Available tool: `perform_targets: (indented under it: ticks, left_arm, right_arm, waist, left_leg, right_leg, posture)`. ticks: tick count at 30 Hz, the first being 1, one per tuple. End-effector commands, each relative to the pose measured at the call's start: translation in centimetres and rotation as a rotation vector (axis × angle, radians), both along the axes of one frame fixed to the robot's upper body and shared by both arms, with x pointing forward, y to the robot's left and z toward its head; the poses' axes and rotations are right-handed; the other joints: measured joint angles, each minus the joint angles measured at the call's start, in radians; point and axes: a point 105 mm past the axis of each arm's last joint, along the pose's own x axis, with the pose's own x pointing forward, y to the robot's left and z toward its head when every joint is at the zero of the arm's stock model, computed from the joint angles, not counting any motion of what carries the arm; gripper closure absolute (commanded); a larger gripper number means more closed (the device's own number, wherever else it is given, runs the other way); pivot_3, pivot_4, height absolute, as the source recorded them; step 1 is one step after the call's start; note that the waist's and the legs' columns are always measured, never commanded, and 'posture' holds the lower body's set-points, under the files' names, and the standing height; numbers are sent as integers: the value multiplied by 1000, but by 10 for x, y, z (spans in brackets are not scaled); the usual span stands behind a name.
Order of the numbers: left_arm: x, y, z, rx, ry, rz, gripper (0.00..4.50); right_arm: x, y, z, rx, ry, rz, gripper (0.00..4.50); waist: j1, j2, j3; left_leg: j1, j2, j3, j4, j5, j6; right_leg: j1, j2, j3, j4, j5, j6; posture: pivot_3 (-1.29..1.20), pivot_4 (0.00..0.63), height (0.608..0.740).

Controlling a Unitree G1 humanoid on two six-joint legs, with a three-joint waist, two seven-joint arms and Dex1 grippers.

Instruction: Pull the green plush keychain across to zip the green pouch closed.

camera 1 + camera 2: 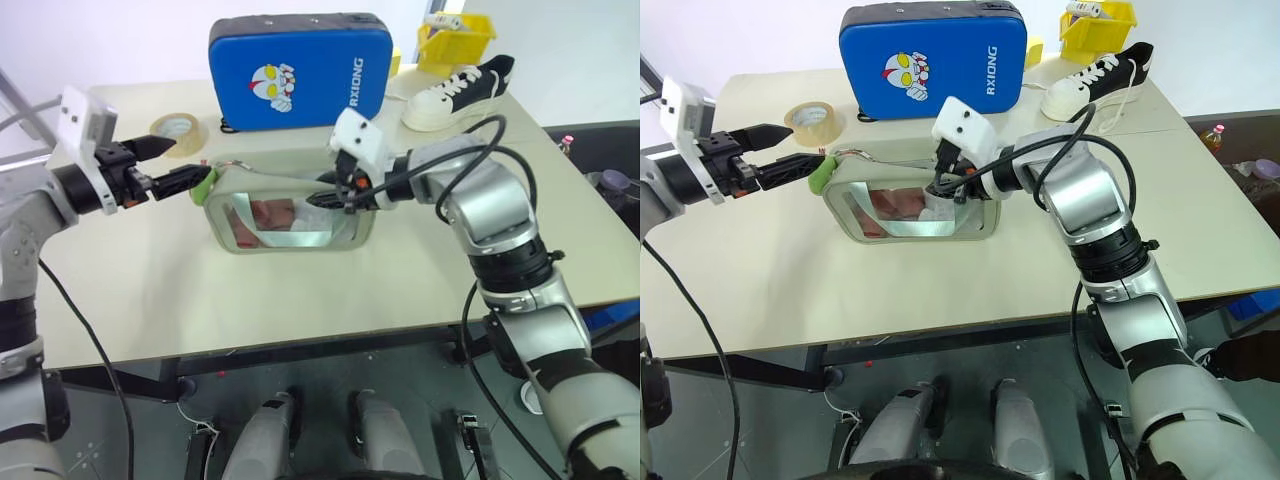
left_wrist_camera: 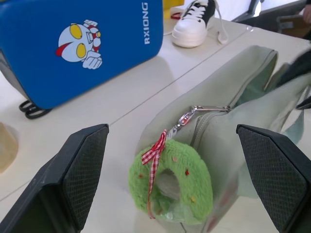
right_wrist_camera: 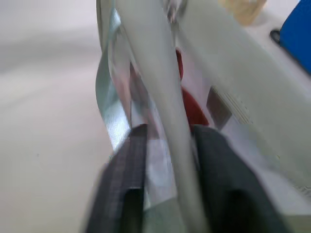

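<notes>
1. Left gripper (image 2: 170,160), jaws spread wide, frames the green plush keychain (image 2: 170,182) at the green pouch's (image 1: 290,222) 9 o'clock end, ready to seize it.
2. Right gripper (image 3: 167,160) pinches the pouch's rim at 3 o'clock, steadying it.

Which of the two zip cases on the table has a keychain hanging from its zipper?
The green pouch, not the blue hard case: a green plush keychain hangs from its zipper pull.

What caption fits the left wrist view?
Open left gripper straddles the green plush keychain clipped to the green pouch zipper.
</notes>
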Motion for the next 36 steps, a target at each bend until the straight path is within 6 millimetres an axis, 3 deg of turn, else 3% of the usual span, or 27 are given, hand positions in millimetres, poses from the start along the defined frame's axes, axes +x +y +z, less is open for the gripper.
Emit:
perform_targets:
  ticks: [1, 2, 8, 13, 16, 22, 36]
  left_arm:
    - [2, 10, 11, 17, -43, 29, 0]
    - [3, 14, 10, 16, -40, 43, 0]
    - [16, 35, 1, 0, -27, 134, 0]
    - [16, 26, -7, -1, 6, 89, 0]
    - [16, 23, -11, 20, 18, 73, 0]
    - [21, 18, -21, 56, 25, 79, 0]
    - [33, 7, -44, 47, 62, 56, 0]
  right_arm:
    - [-13, -19, 52, 32, -187, 21, 866]
    - [-18, -25, 54, 14, -202, 36, 392]
    - [-30, -51, 39, -82, -219, 68, 392]
    - [-17, -54, 11, -84, -195, 47, 392]
    - [-7, -54, -1, -77, -175, 29, 1336]
    - [-6, -54, -11, -91, -170, 51, 4404]
    - [-11, -50, -11, -124, -201, 93, 4464]
  waist:
    - [6, 0, 0]
    - [8, 0, 0]
    - [8, 0, 0]
    - [2, 0, 0]
    - [1, 0, 0]
    - [2, 0, 0]
    - [3, 0, 0]
  left_leg:
    - [0, 0, 0, 0, 0, 0]
    - [0, 0, 0, 0, 0, 0]
    - [0, 0, 0, 0, -1, 1]
    - [0, 0, 0, 1, -1, 1]
    - [0, 0, 0, 1, -1, 1]
    - [0, 0, 0, 1, -1, 1]
    - [1, 0, 0, 1, -1, 1]
  right_leg:
    - [0, 0, 0, 0, 0, 0]
    - [0, 0, 0, -1, 0, 0]
    - [3, -1, -1, -3, -1, -2]
    - [3, -2, 0, -4, -2, -3]
    - [3, -1, 0, -3, -1, -2]
    - [3, -1, 0, -4, 0, -1]
    - [3, -1, 0, -3, 0, 0]
  posture:
    - [0, 150, 740]
    - [0, 150, 740]
    - [0, 150, 740]
    - [0, 150, 740]
    - [0, 150, 740]
    - [0, 150, 740]
    - [0, 150, 740]
